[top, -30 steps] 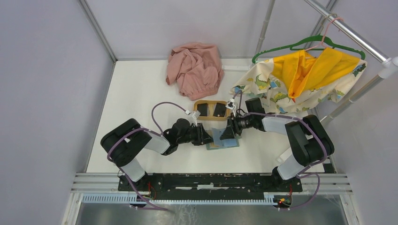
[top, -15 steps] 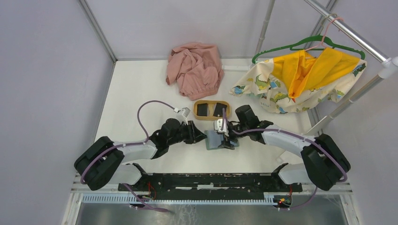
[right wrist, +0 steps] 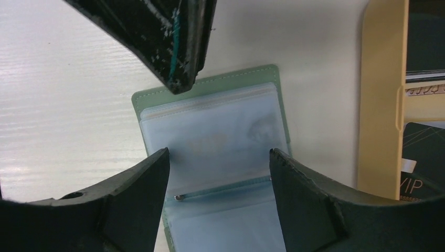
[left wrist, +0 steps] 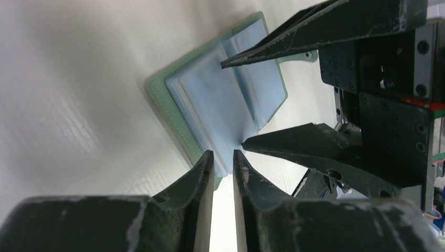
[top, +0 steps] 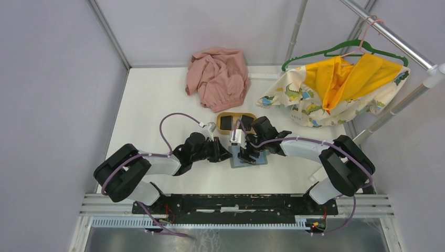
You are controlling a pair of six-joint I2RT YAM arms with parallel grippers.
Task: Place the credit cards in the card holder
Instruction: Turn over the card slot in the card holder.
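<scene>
Readying card holder [right wrist: 210, 131], open on worktop [top: 157, 105] between both hands | left hand [left wrist: 223, 163]: nearly closed, page edge in its slit, grip unclear | right hand [right wrist: 219, 153]: wide, empty, straddling pages | credit cards [top: 226, 122]: in wooden tray [right wrist: 380, 105] just beyond right hand

1. Robot lab test cell, by every sign.
2. Plain grey panel walls [top: 52, 79] close in the space, set in bare metal frame posts [top: 107, 34].
3. White desk [top: 147, 105] carries two black robot arms, left arm [top: 152, 164] and right arm [top: 309, 147], mounted on a black base plate [top: 231, 202] over aluminium rails [top: 105, 198] at the near edge.
4. Purple cables [top: 178, 114] run exposed along the arms.
5. Staged props: crumpled pink garment [top: 218, 76]; dinosaur-print cloth [top: 294, 97] on a green hanger [top: 315, 55] over a metal rod [top: 388, 34].
</scene>
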